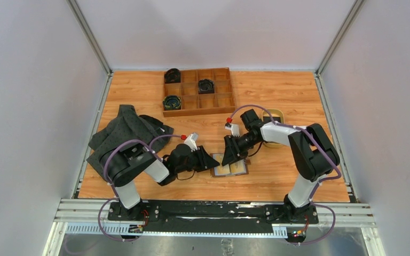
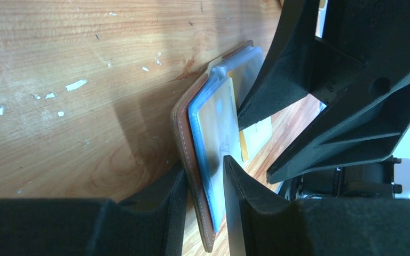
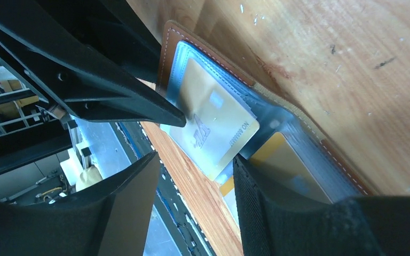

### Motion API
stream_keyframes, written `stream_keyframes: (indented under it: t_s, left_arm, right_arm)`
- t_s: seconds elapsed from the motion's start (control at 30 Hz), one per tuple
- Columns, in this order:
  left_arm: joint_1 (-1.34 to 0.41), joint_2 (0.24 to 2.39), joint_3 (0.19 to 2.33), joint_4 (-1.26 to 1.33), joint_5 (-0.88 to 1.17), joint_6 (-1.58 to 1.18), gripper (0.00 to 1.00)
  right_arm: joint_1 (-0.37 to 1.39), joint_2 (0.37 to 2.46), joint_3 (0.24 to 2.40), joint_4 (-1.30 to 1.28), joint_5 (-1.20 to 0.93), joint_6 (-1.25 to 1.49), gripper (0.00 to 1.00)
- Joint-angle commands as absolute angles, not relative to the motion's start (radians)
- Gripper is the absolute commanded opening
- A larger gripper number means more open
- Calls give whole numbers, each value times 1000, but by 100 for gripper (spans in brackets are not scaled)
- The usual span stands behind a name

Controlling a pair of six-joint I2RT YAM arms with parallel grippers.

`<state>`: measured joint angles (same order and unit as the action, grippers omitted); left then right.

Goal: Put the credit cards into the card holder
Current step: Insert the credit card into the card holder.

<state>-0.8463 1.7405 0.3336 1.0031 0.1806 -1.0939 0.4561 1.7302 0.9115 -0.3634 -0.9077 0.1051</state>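
Note:
The brown leather card holder (image 1: pixel 230 169) lies open near the table's front middle. In the left wrist view its left flap (image 2: pixel 184 138) stands tilted up between my left gripper's (image 2: pixel 204 165) fingers, which are part open around it. A pale gold card (image 3: pixel 213 125) sits partly in a clear blue sleeve, with one end sticking out. A yellow-gold card (image 3: pixel 280 160) lies in the other half. My right gripper (image 3: pixel 195 160) is open and empty, and one finger (image 3: pixel 256 213) rests over the yellow card's sleeve. Both grippers (image 1: pixel 211 161) (image 1: pixel 229 152) meet over the holder.
A brown wooden compartment tray (image 1: pixel 197 92) with three dark coiled items stands at the back. A grey cloth (image 1: pixel 123 133) lies at the left. A tan oval dish (image 1: pixel 275 114) sits behind the right arm. The table's front edge is close below the holder.

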Motion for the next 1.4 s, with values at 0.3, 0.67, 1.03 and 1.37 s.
stream_keyframes:
  t_s: [0.3,0.67,1.03,1.37]
  left_arm:
    - [-828,1563,273,904,127,-1027,50]
    - [-828,1193,235,597,2,-877,59]
    - [-810,879,140,545,-62,-777,100]
    - [-793,669,33,547,-76,-823,100]
  right_arm:
    - [466,1666,994,-533,-806,-163,71]
    - [444,1559,1064,-763,-919,-568,70]
    - [429,1466,1052,-779,-859,-655,63]
    - [411,1454,1045,-762,-833,-658,60]
